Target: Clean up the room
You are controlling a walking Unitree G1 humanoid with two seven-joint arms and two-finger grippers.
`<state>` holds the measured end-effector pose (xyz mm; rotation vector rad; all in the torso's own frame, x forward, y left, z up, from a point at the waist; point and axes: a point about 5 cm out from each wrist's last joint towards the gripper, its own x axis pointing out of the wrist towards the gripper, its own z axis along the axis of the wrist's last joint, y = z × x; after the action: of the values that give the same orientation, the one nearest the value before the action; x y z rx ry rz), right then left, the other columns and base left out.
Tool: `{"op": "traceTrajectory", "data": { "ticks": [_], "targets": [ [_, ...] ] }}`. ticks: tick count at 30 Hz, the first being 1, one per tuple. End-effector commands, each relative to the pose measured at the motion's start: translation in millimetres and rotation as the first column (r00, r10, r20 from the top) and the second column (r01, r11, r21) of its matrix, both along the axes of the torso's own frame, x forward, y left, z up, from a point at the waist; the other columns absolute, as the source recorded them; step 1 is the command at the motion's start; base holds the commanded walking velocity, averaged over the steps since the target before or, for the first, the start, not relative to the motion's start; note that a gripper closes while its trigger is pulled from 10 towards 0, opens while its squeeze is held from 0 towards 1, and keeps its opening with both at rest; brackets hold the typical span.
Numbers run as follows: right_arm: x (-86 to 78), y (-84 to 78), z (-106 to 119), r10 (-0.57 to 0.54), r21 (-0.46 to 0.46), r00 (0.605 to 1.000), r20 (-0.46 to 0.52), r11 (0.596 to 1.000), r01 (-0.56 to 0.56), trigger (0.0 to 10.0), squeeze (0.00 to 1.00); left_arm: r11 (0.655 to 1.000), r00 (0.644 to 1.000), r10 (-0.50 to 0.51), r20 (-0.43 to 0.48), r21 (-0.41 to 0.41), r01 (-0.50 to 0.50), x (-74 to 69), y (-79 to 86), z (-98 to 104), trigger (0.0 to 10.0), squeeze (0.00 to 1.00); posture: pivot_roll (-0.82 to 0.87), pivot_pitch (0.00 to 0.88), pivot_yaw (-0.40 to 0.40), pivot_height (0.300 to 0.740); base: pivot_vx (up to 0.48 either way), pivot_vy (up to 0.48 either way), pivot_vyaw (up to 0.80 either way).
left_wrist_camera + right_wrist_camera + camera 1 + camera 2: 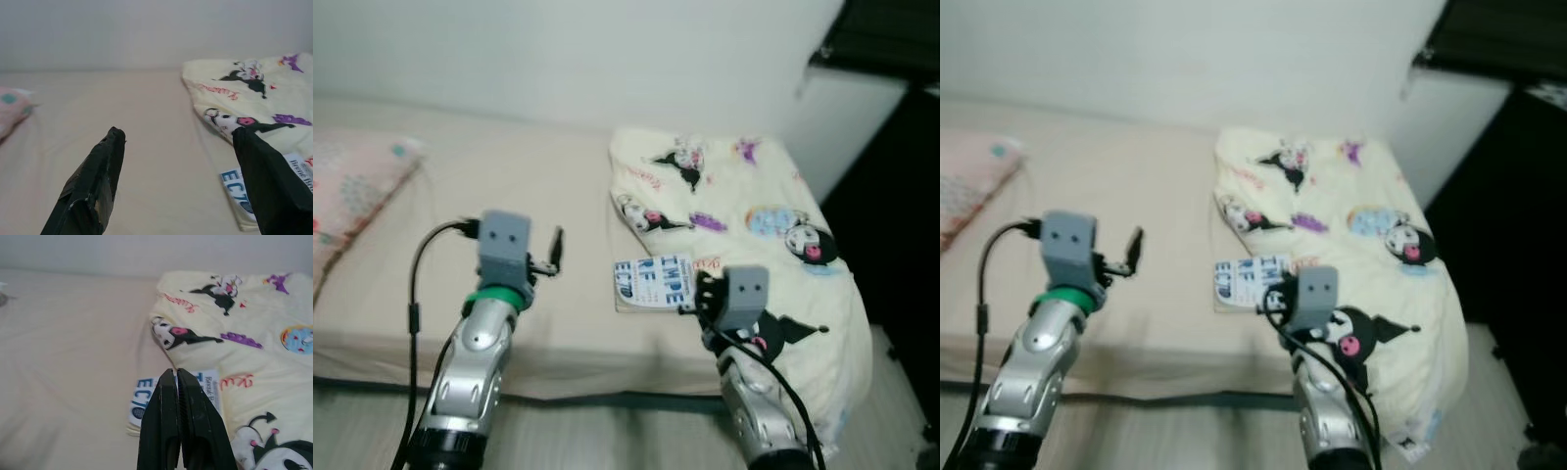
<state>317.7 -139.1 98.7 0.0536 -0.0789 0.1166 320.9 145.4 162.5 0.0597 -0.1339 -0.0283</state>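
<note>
A white book with blue lettering [651,280] lies on the beige bed [509,196], its right edge against the folded cream cartoon-print blanket [744,215]. My right gripper [177,376] is shut with nothing in it, its tips just short of the book's near edge. In the head views the right gripper [697,294] hovers at the book's near right corner. My left gripper [553,252] is open, held above bare sheet to the left of the book; its black fingers [98,176] point toward the wall.
A pink patterned pillow [352,191] lies at the bed's left end. A white wall [558,49] runs behind the bed. A dark piece of furniture [901,196] stands to the right of the bed. The bed's front edge [558,397] and floor are below my arms.
</note>
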Motion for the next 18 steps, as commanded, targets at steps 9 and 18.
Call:
{"op": "traceTrajectory", "data": {
  "ticks": [9, 18],
  "targets": [
    [-3.3, -11.2, -6.3, -0.032, -0.011, 0.999, -0.023, 0.999, 0.032, 10.0, 0.00, 1.000, 1.000, -0.028, -0.014, -0.013, 0.028, -0.9, -8.7, -4.0, 10.0, 0.00, -0.01, 0.056, -0.003, 0.740, 0.246, -0.121, 0.00],
    [-3.5, -11.1, -6.5, -0.031, -0.012, 0.999, -0.026, 0.999, 0.031, 10.0, 0.00, 1.000, 1.000, -0.028, -0.012, -0.014, 0.028, -0.4, -8.8, -3.9, 10.0, 0.00, -0.01, 0.060, -0.003, 0.740, 0.220, 0.000, 0.00]
  ]
}}
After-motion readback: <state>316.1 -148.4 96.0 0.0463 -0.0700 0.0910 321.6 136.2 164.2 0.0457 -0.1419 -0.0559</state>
